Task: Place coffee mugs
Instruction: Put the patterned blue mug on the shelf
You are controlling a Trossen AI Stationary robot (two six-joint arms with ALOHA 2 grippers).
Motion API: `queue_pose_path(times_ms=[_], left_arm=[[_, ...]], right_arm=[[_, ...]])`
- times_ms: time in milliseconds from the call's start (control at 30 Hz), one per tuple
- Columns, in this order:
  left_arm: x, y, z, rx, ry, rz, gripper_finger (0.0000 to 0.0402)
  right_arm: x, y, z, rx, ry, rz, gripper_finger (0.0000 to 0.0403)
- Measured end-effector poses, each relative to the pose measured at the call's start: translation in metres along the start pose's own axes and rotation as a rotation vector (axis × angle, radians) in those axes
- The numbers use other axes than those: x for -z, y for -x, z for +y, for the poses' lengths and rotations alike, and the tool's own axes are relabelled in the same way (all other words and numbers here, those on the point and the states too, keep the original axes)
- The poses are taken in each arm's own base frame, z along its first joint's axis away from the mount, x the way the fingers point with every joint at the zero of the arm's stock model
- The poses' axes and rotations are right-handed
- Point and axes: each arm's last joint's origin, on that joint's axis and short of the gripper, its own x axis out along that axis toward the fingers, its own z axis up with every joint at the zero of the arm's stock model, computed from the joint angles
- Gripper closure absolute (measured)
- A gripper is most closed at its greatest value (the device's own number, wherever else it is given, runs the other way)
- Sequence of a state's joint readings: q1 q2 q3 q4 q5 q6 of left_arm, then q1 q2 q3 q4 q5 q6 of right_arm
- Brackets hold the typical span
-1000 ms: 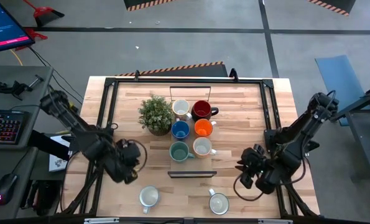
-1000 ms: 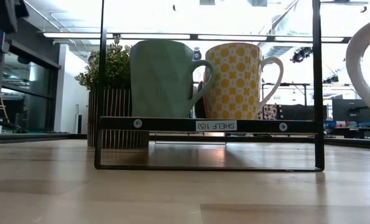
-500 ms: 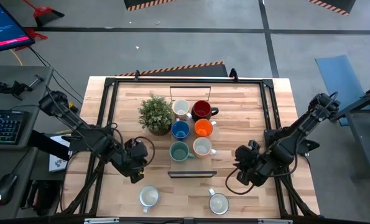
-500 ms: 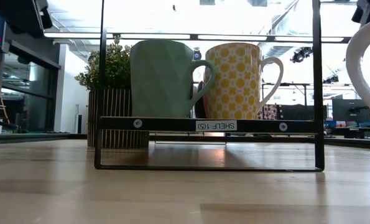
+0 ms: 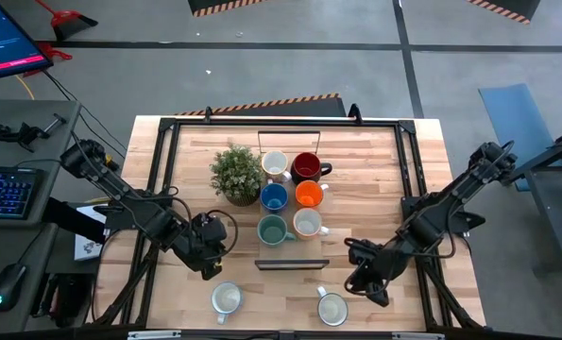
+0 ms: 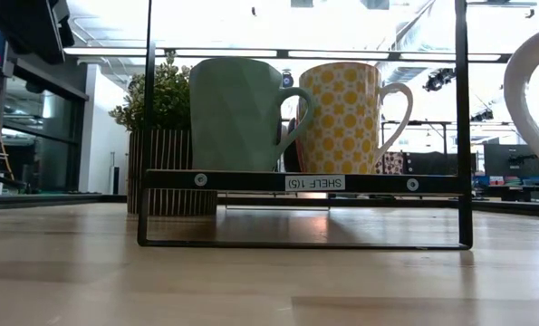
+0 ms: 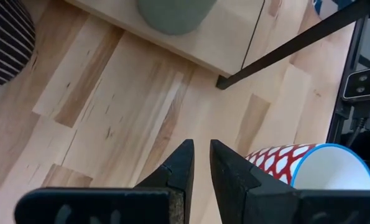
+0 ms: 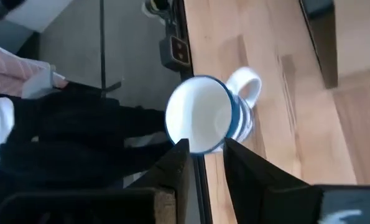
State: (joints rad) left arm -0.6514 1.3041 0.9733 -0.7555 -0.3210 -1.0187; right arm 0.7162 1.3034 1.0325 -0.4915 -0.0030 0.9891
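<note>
Six mugs stand in the black shelf frame (image 5: 292, 264): white (image 5: 275, 164), dark red (image 5: 306, 167), blue (image 5: 274, 196), orange (image 5: 308, 195), teal (image 5: 273, 229), and cream with a yellow pattern (image 5: 307, 223). Two more stand on the table near its near edge: a red-patterned, blue-rimmed one (image 5: 226, 299) (image 7: 309, 171) and a blue-striped one (image 5: 332, 308) (image 8: 209, 118). My left gripper (image 5: 210, 255) (image 7: 199, 155) hovers above and just far of the red-patterned mug, its fingers a narrow gap apart. My right gripper (image 5: 361, 276) (image 8: 204, 152) hangs to the right of the striped mug, slightly open.
A potted plant (image 5: 236, 173) stands left of the shelf. In the low view the teal mug (image 6: 237, 113) and the yellow-patterned mug (image 6: 346, 118) show behind the shelf's front bar (image 6: 305, 182). Black rails (image 5: 163, 170) run along the table's edges. Bare wood lies between the two near mugs.
My right gripper has travelled toward the table's left and near edges, closing on the striped mug. My left gripper has shifted a little toward the right, then nearly stopped. No mug has moved.
</note>
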Motion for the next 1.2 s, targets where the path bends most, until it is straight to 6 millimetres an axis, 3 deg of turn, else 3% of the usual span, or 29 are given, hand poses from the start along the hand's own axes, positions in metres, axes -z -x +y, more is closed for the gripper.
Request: queue_pose_path(times_ms=[433,567,700,867,1067,1200], left_arm=[[0.001,0.000,-0.001,0.025,0.019,0.043,0.0359],[0.001,0.000,-0.001,0.024,0.014,0.043,0.0359],[0.001,0.000,-0.001,0.024,-0.011,0.043,0.0359],[0.001,0.000,0.000,0.025,-0.045,0.043,0.0359],[0.001,0.000,0.000,0.025,-0.054,0.043,0.0359],[0.001,0.000,0.000,0.025,-0.065,0.042,0.0359]], right_arm=[[0.000,-0.032,0.006,-0.019,-0.041,0.086,0.0324],[-0.011,-0.026,0.022,-0.016,-0.010,0.076,0.0324],[-0.028,-0.008,0.042,0.045,0.084,0.014,0.0324],[-0.037,0.007,0.050,0.206,0.212,-0.020,0.0324],[-0.040,0.010,0.054,0.197,0.392,-0.021,0.0324],[-0.042,0.010,0.054,0.184,0.400,-0.014,0.0324]])
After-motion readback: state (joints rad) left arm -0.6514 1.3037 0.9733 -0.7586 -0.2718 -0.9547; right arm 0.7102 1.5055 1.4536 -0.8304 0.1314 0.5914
